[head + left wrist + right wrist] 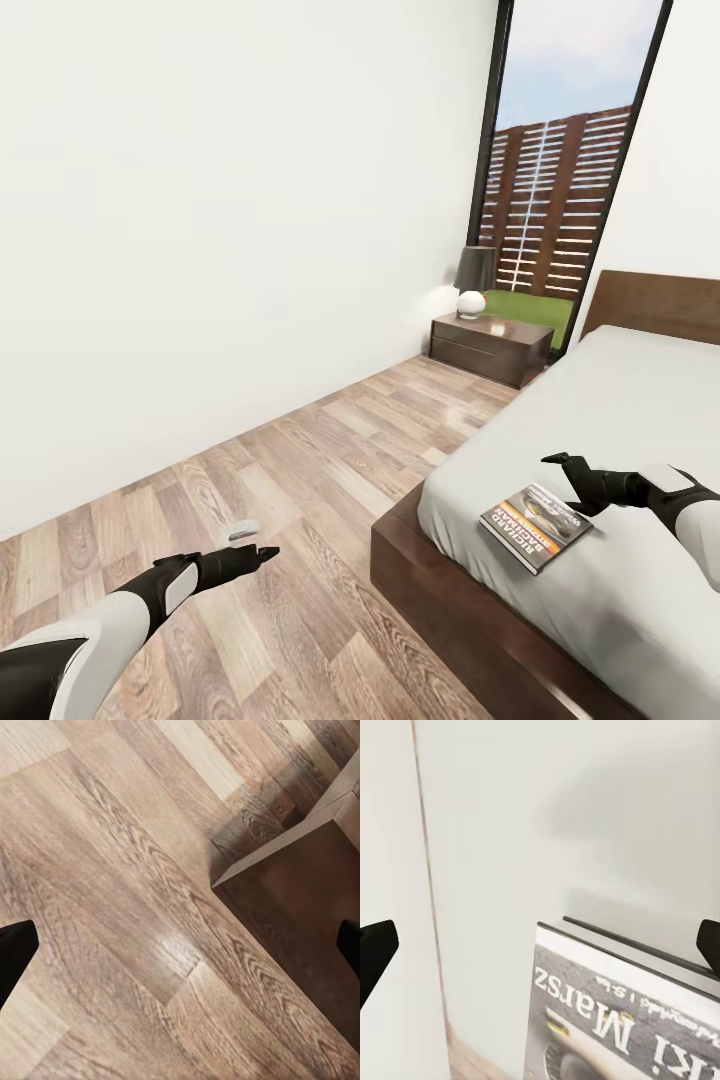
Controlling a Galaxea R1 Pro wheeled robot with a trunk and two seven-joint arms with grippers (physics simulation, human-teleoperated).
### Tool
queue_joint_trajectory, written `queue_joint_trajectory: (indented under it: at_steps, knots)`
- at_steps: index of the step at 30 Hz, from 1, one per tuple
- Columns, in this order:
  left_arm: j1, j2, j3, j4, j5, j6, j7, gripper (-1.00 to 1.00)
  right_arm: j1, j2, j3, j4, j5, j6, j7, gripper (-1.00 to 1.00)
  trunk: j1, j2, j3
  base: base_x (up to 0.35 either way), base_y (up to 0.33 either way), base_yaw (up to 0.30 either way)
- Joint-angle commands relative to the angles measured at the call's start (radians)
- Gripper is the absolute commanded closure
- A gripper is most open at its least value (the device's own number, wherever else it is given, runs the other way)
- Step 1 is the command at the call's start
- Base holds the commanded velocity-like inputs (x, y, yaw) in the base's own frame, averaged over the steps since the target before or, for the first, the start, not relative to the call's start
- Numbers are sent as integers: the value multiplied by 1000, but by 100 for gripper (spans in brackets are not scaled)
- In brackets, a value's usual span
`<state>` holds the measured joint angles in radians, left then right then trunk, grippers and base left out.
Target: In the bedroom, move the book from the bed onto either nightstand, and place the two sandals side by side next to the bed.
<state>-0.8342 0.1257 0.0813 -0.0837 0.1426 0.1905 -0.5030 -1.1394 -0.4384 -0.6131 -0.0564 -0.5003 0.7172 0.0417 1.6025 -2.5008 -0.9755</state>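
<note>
One thin rectangular book [537, 527] lies flat on the smooth light-grey mattress of the bed [640, 420], near the corner at its foot, above the dark brown wooden frame. The right gripper [562, 471] hovers just beyond the book, toward the headboard, jaws apart and holding nothing. The left gripper [250, 540] hangs over the wood-plank floor [330, 450] beside the bed, fingers spread and empty. Past the bed's head end stands the glossy dark nightstand [492, 345], carrying a lamp [474, 280] with a round white base. The right wrist view adds the book's [622, 1020] white lettering close up; the left wrist view adds the floor's [127, 907] grain and the bed frame's corner [300, 892].
</note>
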Motion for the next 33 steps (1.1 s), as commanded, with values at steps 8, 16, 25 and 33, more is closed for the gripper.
queue_joint_trajectory:
  at_steps: [8,16,25,33]
  knots:
    - [0,-1,7,-1,5,11,-3,-100,0,0,1,0,5,4,4,-100,-2,1,14,0,0,0]
    - [0,-1,6,-3,4,12,-3,-100,0,0,1,0,5,4,4,-100,-29,50,40,0,0,0]
    - [0,-1,6,-4,3,12,-3,-100,0,0,2,-1,5,4,4,-100,-64,113,68,0,0,0]
    - [0,-3,6,-4,3,11,-2,-100,0,-1,2,-2,5,4,5,-100,-94,169,94,0,0,0]
